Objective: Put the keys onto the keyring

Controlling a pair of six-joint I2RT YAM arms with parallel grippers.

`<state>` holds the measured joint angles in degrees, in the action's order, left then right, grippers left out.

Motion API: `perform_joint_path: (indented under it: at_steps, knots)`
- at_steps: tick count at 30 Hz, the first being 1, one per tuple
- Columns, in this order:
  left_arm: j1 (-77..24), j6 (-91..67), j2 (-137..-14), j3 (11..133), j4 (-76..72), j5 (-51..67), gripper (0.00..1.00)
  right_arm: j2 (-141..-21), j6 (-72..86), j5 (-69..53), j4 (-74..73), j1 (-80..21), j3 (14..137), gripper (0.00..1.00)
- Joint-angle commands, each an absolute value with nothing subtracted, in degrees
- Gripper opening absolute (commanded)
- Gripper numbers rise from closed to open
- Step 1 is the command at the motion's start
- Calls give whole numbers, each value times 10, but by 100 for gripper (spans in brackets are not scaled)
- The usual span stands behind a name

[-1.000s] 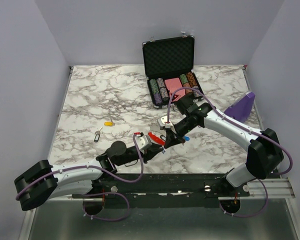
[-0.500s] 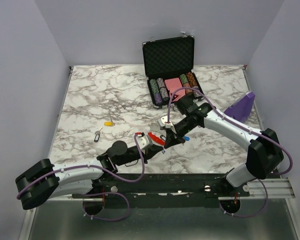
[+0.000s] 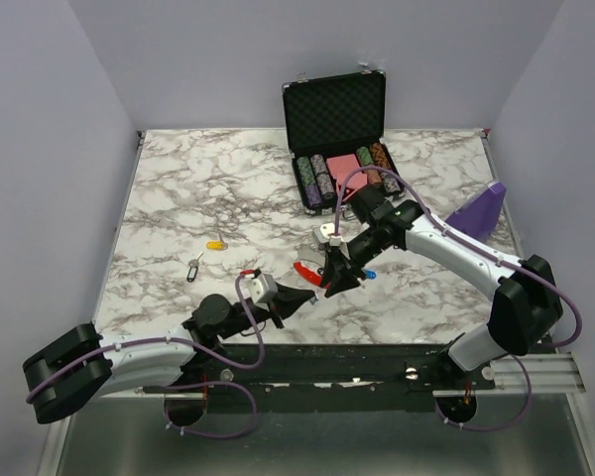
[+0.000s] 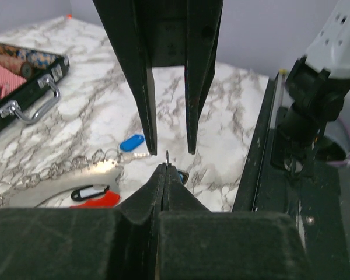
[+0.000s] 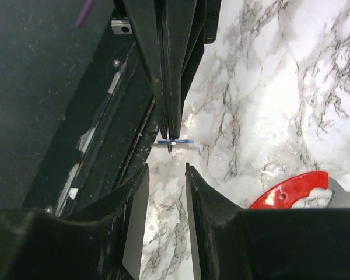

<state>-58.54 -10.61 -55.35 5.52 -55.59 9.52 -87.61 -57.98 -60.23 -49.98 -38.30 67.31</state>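
Holding rows of poker chips [image 3: 322, 180], the open black case [image 3: 335, 114] stands rearmost. Before it, the red-and-silver oval keyring [image 3: 307, 270] lies beside the parted, empty right pincer [image 3: 342, 285]; the left pincer [image 3: 307, 293] clamps one blue-tagged silver key [image 5: 175, 142] — three more keys [image 3: 215, 244] lie loose.

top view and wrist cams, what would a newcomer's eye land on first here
The two grippers point at each other, tips close, near the front middle of the table. The left gripper is shut on what looks like a small key, and the right gripper stands open just in front of it. Next comes the red keyring lying beside them, then the open poker chip case at the back.
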Motion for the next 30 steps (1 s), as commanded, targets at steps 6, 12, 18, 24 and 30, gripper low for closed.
perform_joint_path:
  at_steps: [6,12,18,24,30]
  knots:
    - [-584,-189,-550,-37,-852,68,0,-860,-497,-712,-462,-378,686,41]
    - [-584,-190,-570,-26,-859,81,0,-845,-461,-741,-429,-367,678,40]
    - [-584,-194,-577,-29,-862,78,0,-835,-448,-755,-416,-357,672,38]
    - [-584,-197,-591,-21,-869,81,0,-838,-435,-762,-398,-358,661,36]
    - [-584,-201,-607,-30,-902,78,0,-839,-454,-753,-421,-357,670,40]
